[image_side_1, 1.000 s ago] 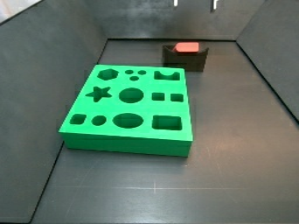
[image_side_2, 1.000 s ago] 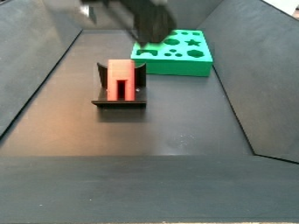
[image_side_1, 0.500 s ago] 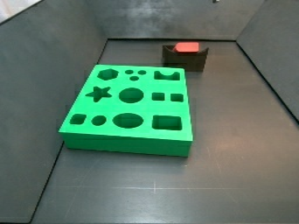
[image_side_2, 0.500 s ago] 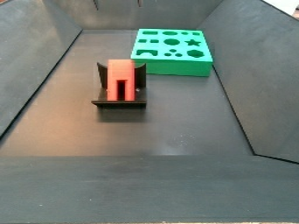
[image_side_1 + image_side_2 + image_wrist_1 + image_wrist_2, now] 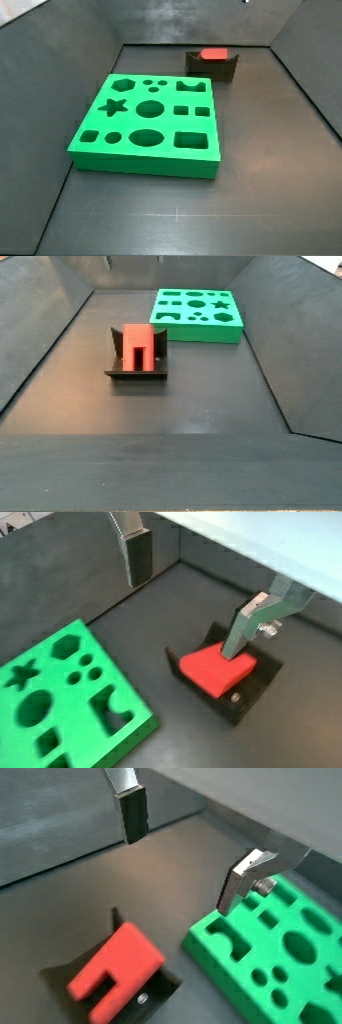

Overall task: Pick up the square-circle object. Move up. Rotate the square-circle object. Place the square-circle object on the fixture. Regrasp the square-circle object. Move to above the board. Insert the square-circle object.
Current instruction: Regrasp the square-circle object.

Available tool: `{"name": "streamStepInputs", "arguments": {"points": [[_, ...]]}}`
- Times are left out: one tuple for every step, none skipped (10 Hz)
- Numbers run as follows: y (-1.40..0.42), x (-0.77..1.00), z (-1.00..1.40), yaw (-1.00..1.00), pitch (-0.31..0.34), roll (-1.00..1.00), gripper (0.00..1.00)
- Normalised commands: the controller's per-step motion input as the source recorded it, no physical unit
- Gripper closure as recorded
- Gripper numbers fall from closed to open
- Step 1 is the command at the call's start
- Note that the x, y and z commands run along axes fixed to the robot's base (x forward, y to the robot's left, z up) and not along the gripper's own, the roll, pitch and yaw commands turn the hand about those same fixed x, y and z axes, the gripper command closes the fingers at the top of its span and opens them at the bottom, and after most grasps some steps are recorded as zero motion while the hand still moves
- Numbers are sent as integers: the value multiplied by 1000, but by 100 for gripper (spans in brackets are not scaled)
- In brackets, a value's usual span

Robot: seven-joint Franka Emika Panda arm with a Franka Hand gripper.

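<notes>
The red square-circle object (image 5: 138, 344) lies in the notch of the dark fixture (image 5: 136, 376), its two prongs visible in a wrist view (image 5: 120, 963). It shows in both side views (image 5: 211, 55) and also from above (image 5: 217, 670). My gripper (image 5: 187, 617) hangs open high over the floor, between the fixture (image 5: 254, 697) and the green board (image 5: 67, 702), and holds nothing. One silver finger (image 5: 247, 878) shows over the board's edge and the other finger (image 5: 131, 813) over the floor. The gripper (image 5: 182, 873) is above the top of both side views.
The green board (image 5: 147, 125) with its shaped holes lies flat on the dark floor, a short way from the fixture (image 5: 214, 69). Grey walls slope up on all sides (image 5: 54, 326). Bare floor stretches in front of the fixture (image 5: 174, 446).
The arm, seen a second ago at the top of a side view, has risen out of it. The red object stays on the fixture.
</notes>
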Motion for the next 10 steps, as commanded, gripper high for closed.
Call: {"name": "streamStepInputs", "arguments": {"points": [[-21,-18,0,20,-5,1000,0],[-20,-18,0,21,-7,1000,0],[-19,-20,-1,22,-7,1000,0],[-17,-15,5,23,-5,1000,0],[-18,-4,9,25,1,1000,0],[-21,10,5,27,6,1000,0],[-21,22,-6,29,14,1000,0],[-21,36,-12,32,22,1000,0],[-28,50,-14,36,37,1000,0],[-29,63,-15,41,50,1000,0]]}}
